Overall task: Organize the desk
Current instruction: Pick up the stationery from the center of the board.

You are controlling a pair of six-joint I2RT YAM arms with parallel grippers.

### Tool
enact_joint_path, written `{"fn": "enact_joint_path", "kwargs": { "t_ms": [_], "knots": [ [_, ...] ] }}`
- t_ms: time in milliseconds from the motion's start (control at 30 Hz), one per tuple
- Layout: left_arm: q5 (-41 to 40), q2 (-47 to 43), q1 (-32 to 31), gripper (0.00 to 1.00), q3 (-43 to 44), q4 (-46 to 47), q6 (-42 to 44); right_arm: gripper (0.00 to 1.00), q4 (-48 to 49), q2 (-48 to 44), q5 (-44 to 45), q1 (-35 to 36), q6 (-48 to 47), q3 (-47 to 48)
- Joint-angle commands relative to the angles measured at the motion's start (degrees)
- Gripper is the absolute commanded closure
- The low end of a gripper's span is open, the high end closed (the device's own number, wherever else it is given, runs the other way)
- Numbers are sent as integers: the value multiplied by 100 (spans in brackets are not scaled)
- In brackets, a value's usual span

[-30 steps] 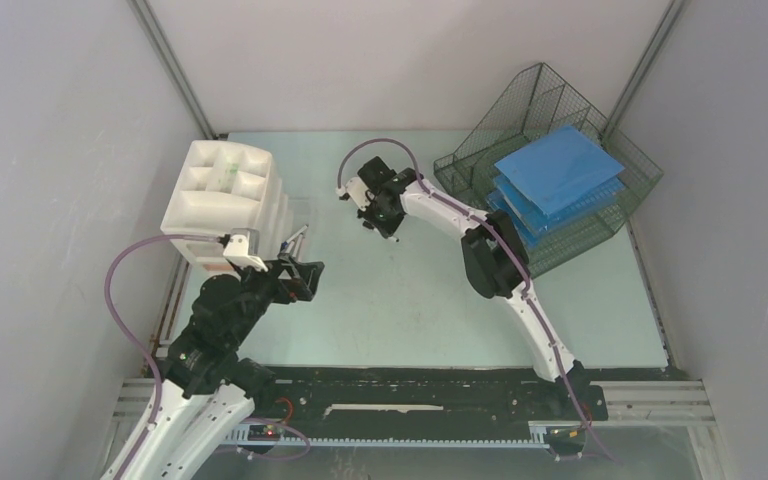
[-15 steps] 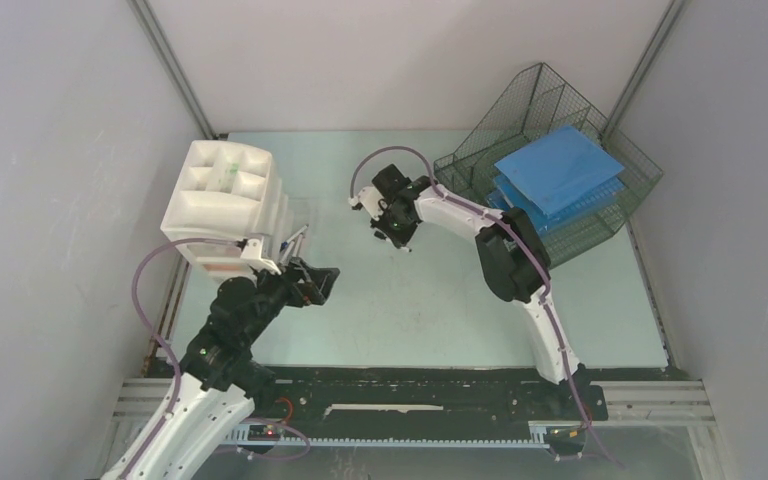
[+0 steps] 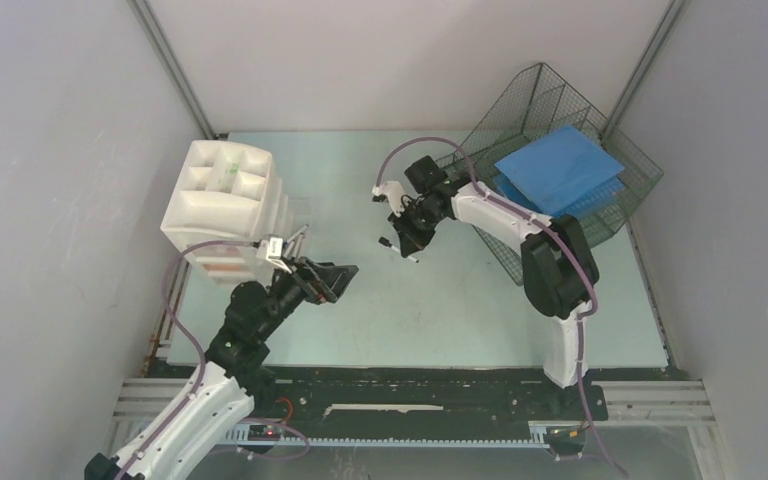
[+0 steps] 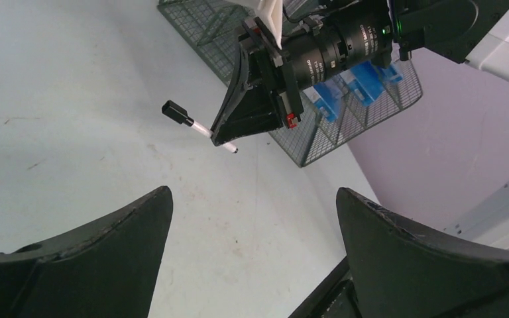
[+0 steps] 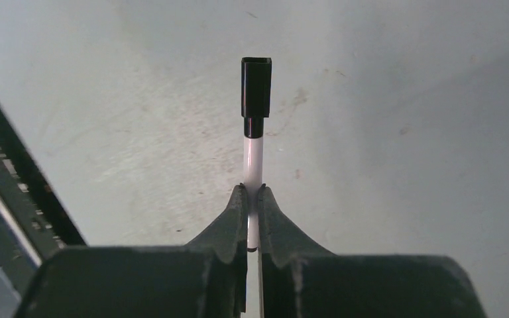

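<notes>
Though illegible, white lettering (image 4: pixel 366 45) on barrel (image 4: pixel 318 58) behind right tool (image 4: pixel 223 138) with pen (image 4: pixel 199 126).

Robot's wrist: white print on black barrel, too small to read. No other lettering legible.

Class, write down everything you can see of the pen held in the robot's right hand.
The pen is slim, with a white, plastic-looking barrel and a black rectangular cap on one end. The right hand is shut on the barrel, dark fingers pinching both sides, the capped end sticking out past them. It is over the pale green desk; nothing else visibly touches it.
</notes>
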Motion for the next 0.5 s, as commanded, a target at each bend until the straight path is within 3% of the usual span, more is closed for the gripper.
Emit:
{"fn": "enact_joint_path", "kwargs": {
  "t_ms": [0, 467],
  "knots": [
    [118, 227, 6, 0, -124, 1192, -435, 100, 85, -468, -1145, -180, 344, -113],
    [-1024, 2315, -739, 0, -37, 3311, -1493, 100, 420, -981, -3274, -371, 1019, -368]
  ]
}}
